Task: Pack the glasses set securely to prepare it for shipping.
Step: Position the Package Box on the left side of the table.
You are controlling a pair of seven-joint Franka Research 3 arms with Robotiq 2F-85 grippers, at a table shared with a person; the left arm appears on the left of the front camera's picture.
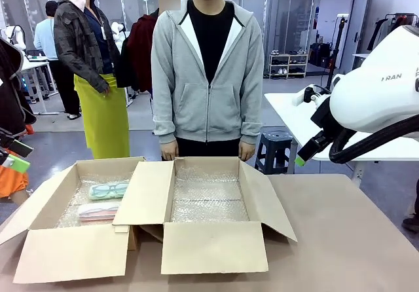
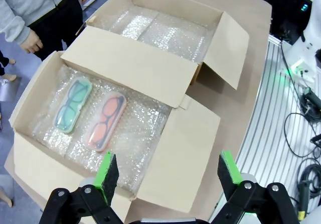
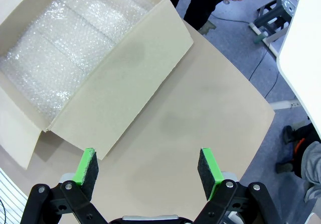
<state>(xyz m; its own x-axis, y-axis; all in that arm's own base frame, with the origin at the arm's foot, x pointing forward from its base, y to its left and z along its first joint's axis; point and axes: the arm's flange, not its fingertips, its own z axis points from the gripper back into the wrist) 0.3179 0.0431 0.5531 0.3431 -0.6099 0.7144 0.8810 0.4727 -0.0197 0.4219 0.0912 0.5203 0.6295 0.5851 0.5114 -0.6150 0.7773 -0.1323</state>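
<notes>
A brown table holds two open cardboard boxes side by side, touching. In the front view, the left box is at 8 o'clock and the right box sits near the middle. Both are lined with bubble wrap.

A person in a grey hoodie stands at 12 o'clock, at the far side of the table (hands down by the boxes' far edge).

The right arm hangs at 3 o'clock, above the table.

The left gripper has its fingers wide apart and holds nothing; it hovers over the left box's near flap. The right gripper is also wide apart and empty, over bare table beside the right box.

The two glasses cases lie flat on the wrap in the left box, side by side, very close together. The green case is at 9 o'clock in the left wrist view, and the pink case is just beside it.
</notes>
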